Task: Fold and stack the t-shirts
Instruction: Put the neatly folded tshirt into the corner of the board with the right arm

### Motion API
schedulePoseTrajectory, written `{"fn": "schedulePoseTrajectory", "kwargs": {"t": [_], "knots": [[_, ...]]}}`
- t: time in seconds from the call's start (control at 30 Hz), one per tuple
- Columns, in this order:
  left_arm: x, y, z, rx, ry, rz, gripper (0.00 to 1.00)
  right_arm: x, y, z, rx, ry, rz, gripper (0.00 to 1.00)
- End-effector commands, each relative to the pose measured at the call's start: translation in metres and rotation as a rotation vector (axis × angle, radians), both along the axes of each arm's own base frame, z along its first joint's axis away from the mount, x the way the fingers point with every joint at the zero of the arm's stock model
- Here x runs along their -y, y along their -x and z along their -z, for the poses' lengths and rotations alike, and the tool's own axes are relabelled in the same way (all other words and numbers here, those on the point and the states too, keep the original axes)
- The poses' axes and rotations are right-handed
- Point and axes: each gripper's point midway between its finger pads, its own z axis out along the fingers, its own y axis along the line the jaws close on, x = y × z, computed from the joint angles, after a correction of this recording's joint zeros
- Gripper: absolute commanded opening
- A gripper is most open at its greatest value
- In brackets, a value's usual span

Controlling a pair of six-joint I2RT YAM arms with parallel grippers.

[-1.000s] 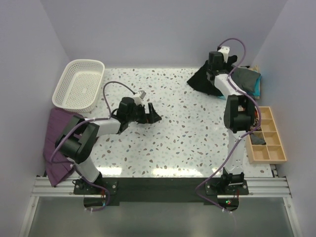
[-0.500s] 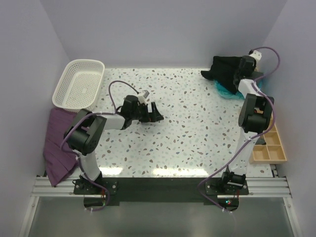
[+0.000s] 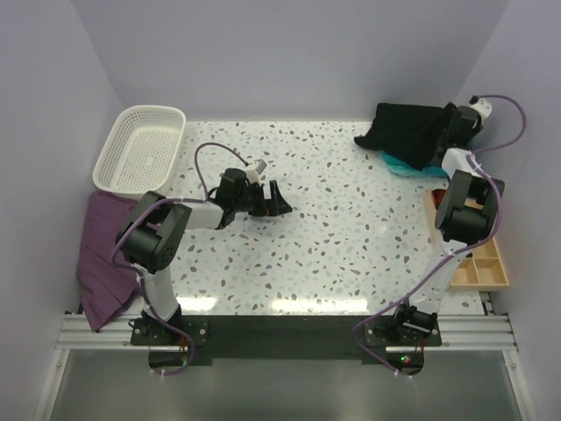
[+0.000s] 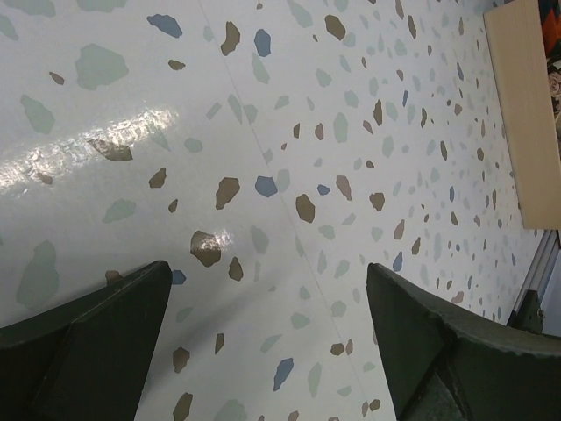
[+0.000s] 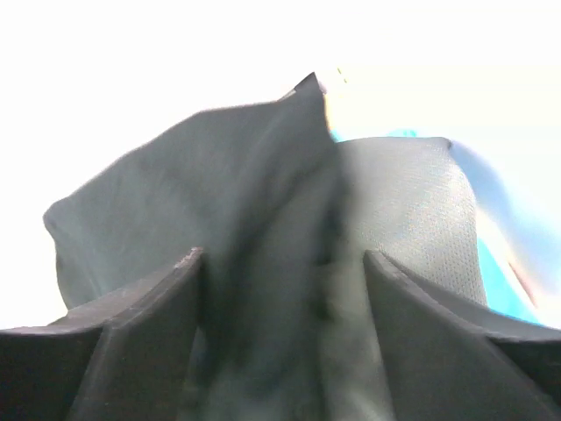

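Observation:
A black t-shirt [image 3: 406,130] lies crumpled at the table's back right corner, on top of a teal t-shirt [image 3: 396,162] whose edge sticks out beneath. My right gripper [image 3: 451,123] is at the black shirt's right end. In the right wrist view its jaws [image 5: 282,263] stand wide apart, with dark fabric [image 5: 219,175] loose between them and grey fabric [image 5: 403,202] and a teal edge [image 5: 504,263] behind, so it is open. My left gripper [image 3: 279,200] hovers open low over the bare speckled table [image 4: 263,132], holding nothing [image 4: 267,281].
A white lattice basket [image 3: 140,149] stands at the back left. A purple cloth [image 3: 105,246] hangs off the table's left edge. A wooden compartment tray [image 3: 480,263] sits along the right edge, behind the right arm. The walls close in on both sides.
My right arm swung right with the black shirt, laid it over the pile in the corner, and its jaws opened. My left gripper stayed open and shifted slightly right.

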Motion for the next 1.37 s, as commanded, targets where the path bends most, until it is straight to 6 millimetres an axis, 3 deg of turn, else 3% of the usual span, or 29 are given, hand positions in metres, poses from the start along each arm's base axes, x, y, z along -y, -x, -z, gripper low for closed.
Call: {"fn": "schedulePoseTrajectory", "kwargs": {"t": [0.0,0.03,0.07,0.13,0.17,0.23,0.27,0.3,0.37,0.4,0.43,0.5,0.53,0.63,0.7,0.73,0.8,0.83,0.87,0.9,0.93,1.0,1.03,1.1,1.13,1.33], "knots": [[0.006,-0.002,-0.004,0.002,0.032,0.012,0.98,0.007,-0.003,-0.041,0.107,0.002,0.025,0.85],[0.006,-0.002,-0.004,0.002,0.032,0.012,0.98,0.005,-0.003,-0.042,0.119,-0.002,0.016,0.99],[0.006,-0.001,-0.004,0.003,0.032,0.014,0.98,0.001,0.0,-0.033,0.107,-0.018,0.007,0.99],[0.005,-0.001,-0.005,0.007,0.033,0.012,0.98,-0.01,0.001,-0.038,0.135,-0.043,-0.037,0.99],[0.006,0.0,-0.006,0.011,0.032,0.015,0.99,-0.016,0.005,-0.03,0.12,-0.06,-0.049,0.99],[0.005,-0.001,-0.008,0.018,0.033,0.013,0.99,-0.027,0.009,-0.044,0.157,-0.063,-0.082,0.99],[0.004,-0.002,-0.009,0.023,0.029,0.008,0.99,-0.035,0.015,-0.034,0.137,-0.073,-0.099,0.99],[0.004,-0.002,-0.011,0.033,0.027,0.004,0.99,-0.042,0.018,-0.047,0.163,-0.067,-0.117,0.99],[-0.003,-0.006,-0.018,0.064,0.002,-0.025,1.0,-0.058,0.027,-0.041,0.138,-0.075,-0.155,0.99],[-0.005,-0.008,-0.022,0.078,-0.008,-0.038,1.0,-0.063,0.031,-0.043,0.138,-0.073,-0.164,0.99],[-0.008,-0.012,-0.034,0.117,-0.016,-0.051,1.0,-0.069,0.038,-0.058,0.159,-0.061,-0.172,0.99],[-0.018,-0.017,-0.04,0.145,-0.059,-0.097,1.0,-0.086,0.053,-0.05,0.128,-0.047,-0.204,0.99],[-0.022,-0.017,-0.051,0.174,-0.075,-0.105,1.0,-0.098,0.061,-0.067,0.148,-0.024,-0.218,0.99],[-0.038,-0.023,-0.07,0.223,-0.141,-0.171,1.0,-0.113,0.083,-0.053,0.085,0.022,-0.216,0.99],[-0.048,-0.025,-0.078,0.256,-0.169,-0.215,1.0,-0.123,0.095,-0.06,0.076,0.007,-0.22,0.99],[-0.053,-0.026,-0.092,0.296,-0.167,-0.238,1.0,-0.139,0.105,-0.041,0.016,-0.017,-0.261,0.99],[-0.061,-0.021,-0.098,0.316,-0.179,-0.262,1.0,-0.159,0.12,-0.04,-0.003,-0.027,-0.303,0.99],[-0.066,-0.018,-0.112,0.345,-0.174,-0.276,1.0,-0.18,0.133,-0.019,-0.051,-0.047,-0.349,0.99],[-0.072,-0.015,-0.112,0.351,-0.185,-0.297,1.0,-0.193,0.141,-0.028,-0.026,-0.043,-0.383,0.99],[-0.076,-0.012,-0.117,0.362,-0.183,-0.309,1.0,-0.204,0.148,-0.025,-0.034,-0.038,-0.413,0.99],[-0.081,-0.008,-0.133,0.395,-0.169,-0.329,1.0,-0.229,0.16,-0.014,-0.07,-0.037,-0.471,0.99],[-0.089,0.0,-0.138,0.408,-0.173,-0.348,1.0,-0.249,0.176,-0.024,-0.055,-0.023,-0.528,0.99],[-0.093,0.007,-0.152,0.432,-0.164,-0.359,1.0,-0.262,0.189,-0.015,-0.09,-0.03,-0.56,0.99],[-0.106,0.012,-0.157,0.451,-0.184,-0.402,1.0,-0.271,0.205,-0.02,-0.084,-0.039,-0.586,0.99],[-0.114,0.018,-0.169,0.477,-0.181,-0.431,1.0,-0.279,0.221,-0.024,-0.076,-0.038,-0.62,0.99],[-0.14,0.046,-0.195,0.524,-0.145,-0.517,1.0,-0.276,0.282,-0.053,0.001,0.017,-0.663,0.99]]}}
